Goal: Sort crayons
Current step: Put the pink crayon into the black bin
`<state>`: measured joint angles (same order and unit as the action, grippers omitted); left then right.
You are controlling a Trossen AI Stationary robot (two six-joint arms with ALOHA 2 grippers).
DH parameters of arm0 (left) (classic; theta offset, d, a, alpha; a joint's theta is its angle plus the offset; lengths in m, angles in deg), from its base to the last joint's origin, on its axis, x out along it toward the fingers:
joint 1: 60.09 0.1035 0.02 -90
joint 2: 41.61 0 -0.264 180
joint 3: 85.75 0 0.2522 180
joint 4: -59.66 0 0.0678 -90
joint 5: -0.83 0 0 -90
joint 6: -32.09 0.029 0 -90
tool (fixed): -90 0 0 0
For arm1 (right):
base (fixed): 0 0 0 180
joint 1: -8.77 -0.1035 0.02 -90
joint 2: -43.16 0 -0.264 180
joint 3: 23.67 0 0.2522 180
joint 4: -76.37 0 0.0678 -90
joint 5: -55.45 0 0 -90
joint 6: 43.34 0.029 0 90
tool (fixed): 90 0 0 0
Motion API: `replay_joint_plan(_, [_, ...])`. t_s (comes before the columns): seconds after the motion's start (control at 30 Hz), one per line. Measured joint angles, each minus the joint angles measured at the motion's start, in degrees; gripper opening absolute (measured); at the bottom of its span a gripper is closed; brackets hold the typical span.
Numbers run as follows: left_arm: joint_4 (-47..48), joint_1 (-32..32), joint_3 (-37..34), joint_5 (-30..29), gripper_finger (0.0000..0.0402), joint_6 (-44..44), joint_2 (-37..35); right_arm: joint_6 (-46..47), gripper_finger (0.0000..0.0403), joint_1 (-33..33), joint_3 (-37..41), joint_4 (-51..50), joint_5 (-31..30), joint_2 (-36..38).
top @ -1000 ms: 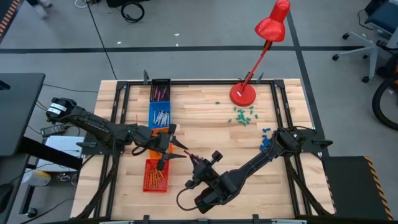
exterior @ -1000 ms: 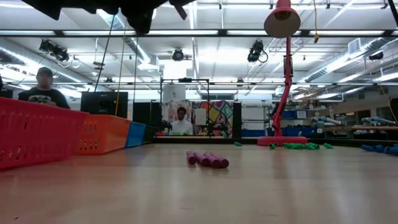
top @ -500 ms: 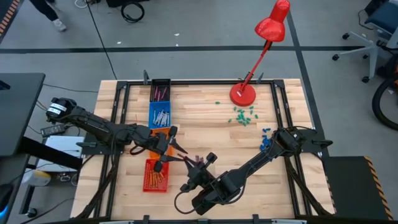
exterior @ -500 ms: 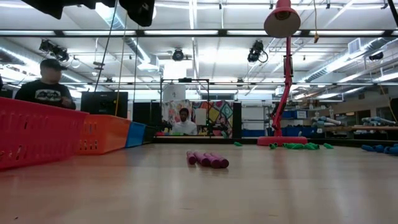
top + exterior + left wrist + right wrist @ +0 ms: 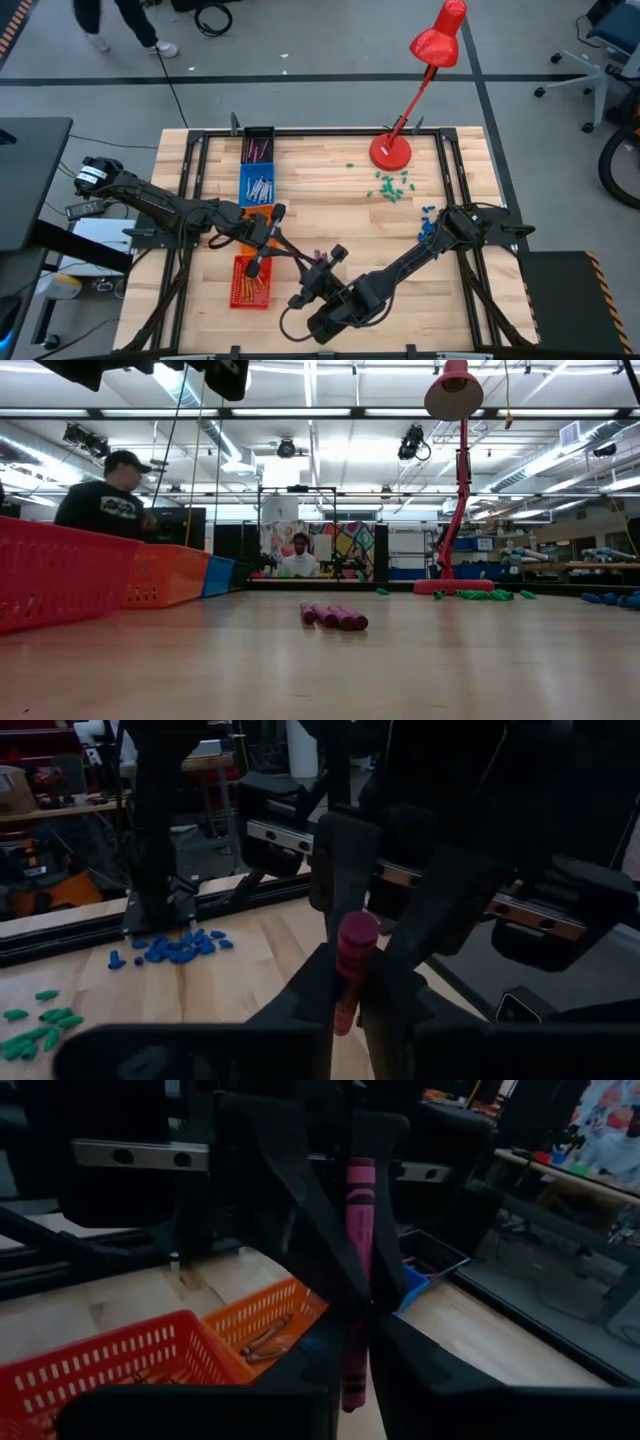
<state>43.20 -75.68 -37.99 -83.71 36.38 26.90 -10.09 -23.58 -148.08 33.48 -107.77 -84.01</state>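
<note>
Left wrist view: my left hand (image 5: 345,982) is clamped on a magenta crayon (image 5: 351,963), and the right hand (image 5: 352,1342) grips the same stick, above the worktop (image 5: 330,215) beside the red basket (image 5: 250,281).

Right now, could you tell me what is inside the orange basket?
The orange basket holds a few dull, thin crayons lying flat. The nearer red basket and tool fingers hide part of its floor.

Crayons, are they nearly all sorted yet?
Partly. Grey crayons lie in the blue bin and orange ones in the red basket. The left tool grips a pink crayon by the right tool. More pink crayons wait on the table.
</note>
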Motion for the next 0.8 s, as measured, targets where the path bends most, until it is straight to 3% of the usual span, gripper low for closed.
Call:
replay_joint_plan(0.47, [5.06,3.19,-0.02,0.03,0.0047,-1.81,-0.07,2.84,0.015,0.65,0.0,-4.4,4.99,-0.04])
replay_joint_plan(0.57, [7.64,5.39,-0.02,-0.04,0.0043,-3.09,-0.27,8.3,0.016,0.71,0.0,-9.7,7.01,-0.04])
replay_joint_plan(0.8, [14.76,10.16,0.06,-1.03,0.0045,-7.66,-1.9,31.94,0.0165,1.78,0.0,-32.4,13.69,-0.04])
